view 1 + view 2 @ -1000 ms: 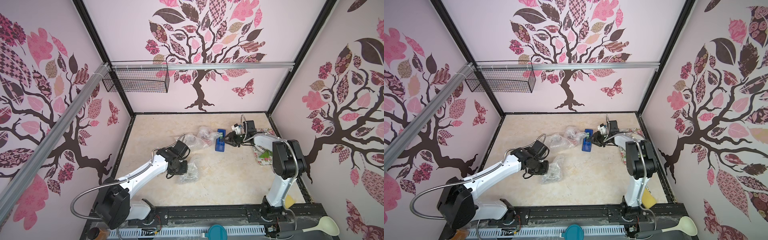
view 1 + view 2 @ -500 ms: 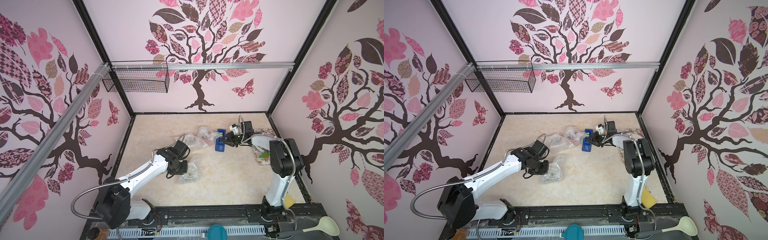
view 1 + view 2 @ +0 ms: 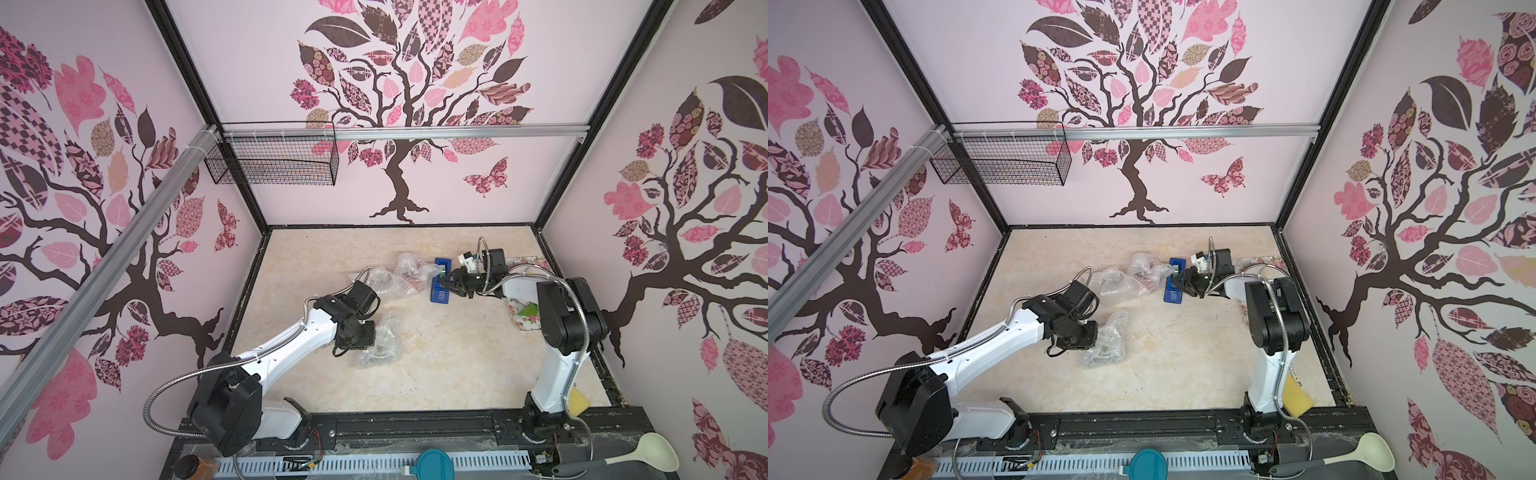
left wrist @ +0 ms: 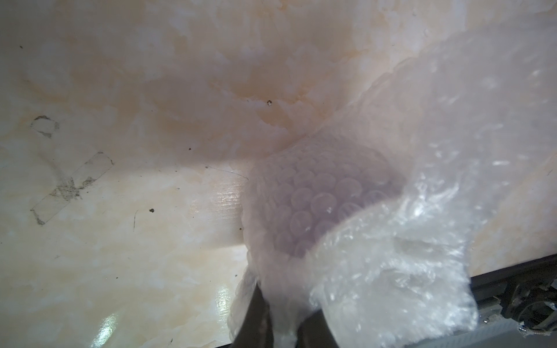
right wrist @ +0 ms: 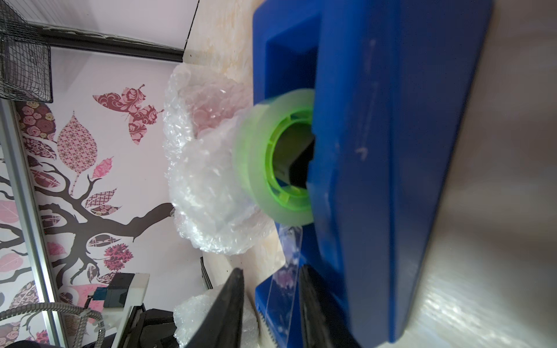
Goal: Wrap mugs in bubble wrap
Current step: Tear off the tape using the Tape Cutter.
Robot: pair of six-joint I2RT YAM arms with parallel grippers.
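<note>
In both top views the left arm reaches in from the lower left of the frame, and its wrist hangs over a crumpled bundle of bubble wrap [image 3: 380,340] lying left of centre on the marbled table [image 3: 436,374]. The left wrist view shows the left gripper [image 4: 284,304] at the bottom edge of the frame. Its dark fingers [image 4: 256,313] are pressed together on a fold of that wrap. Just above them in that frame, a lavender mug [image 4: 325,192] shows as a pale purple shape through the bubbles. The sheet covers it and trails off toward the right edge.

Further right and higher in a top view, two more wrapped bundles [image 3: 395,276] lie side by side, touching each other. The right one has something red inside, but its shape is too blurred to tell.

Just right of them stands the blue tape dispenser [image 3: 440,286], and the right gripper [image 3: 446,284] is at its side. The right wrist view shows the dispenser close up, with the tape roll [image 5: 271,156] on its green core. A clear tape strip [image 5: 289,271] runs down from the roll into the gap between the black fingers [image 5: 229,310] at the bottom of the frame. The jaws stand apart, with the strip close to one finger. Whether it touches that finger I cannot tell.
</note>
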